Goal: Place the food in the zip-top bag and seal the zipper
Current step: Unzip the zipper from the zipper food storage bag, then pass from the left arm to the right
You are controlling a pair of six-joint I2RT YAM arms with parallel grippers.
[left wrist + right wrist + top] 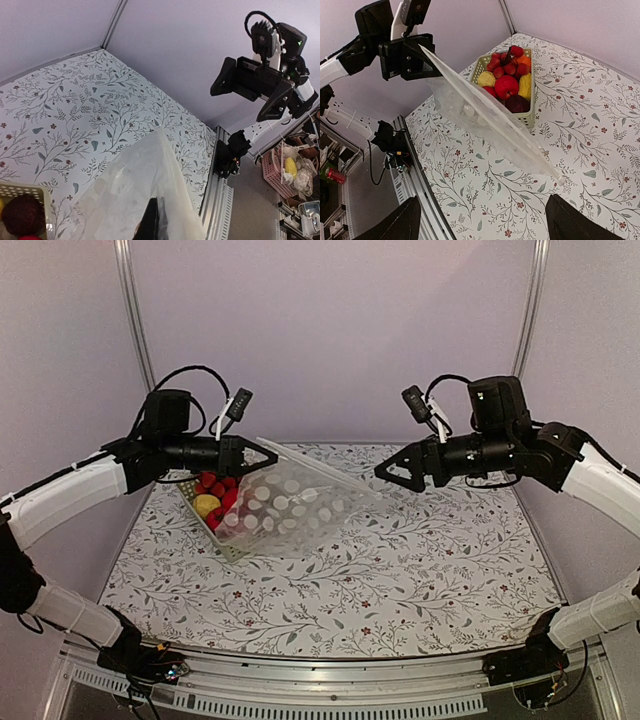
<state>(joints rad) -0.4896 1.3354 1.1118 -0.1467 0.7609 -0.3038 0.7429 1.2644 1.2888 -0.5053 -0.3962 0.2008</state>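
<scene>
Item: zip-top bag (300, 505), clear and crinkly, raised at its left corner and sloping down to the right toward the floral-print table (440, 580), its lower body draped over the right side of the basket (527, 117); white dots are printed on the plastic. Zipper (485, 106): whitish strip along the bag's upper edge, running taut from the raised corner down to the low right end; whether it is pressed closed cannot be told. Food: all in the pale green basket at the table's far left, none in the bag, namely a round red fruit (506, 86), a dark maroon fruit (517, 103), two yellow fruits (486, 78), and several small red pieces (502, 61) at the far end. Left gripper (268, 453): fingers pressed together, pinching the bag's upper left corner above the basket. Right gripper (393, 476): fingers spread wide, holding nothing, hanging in the air just above the bag's low right end and apart from it.
</scene>
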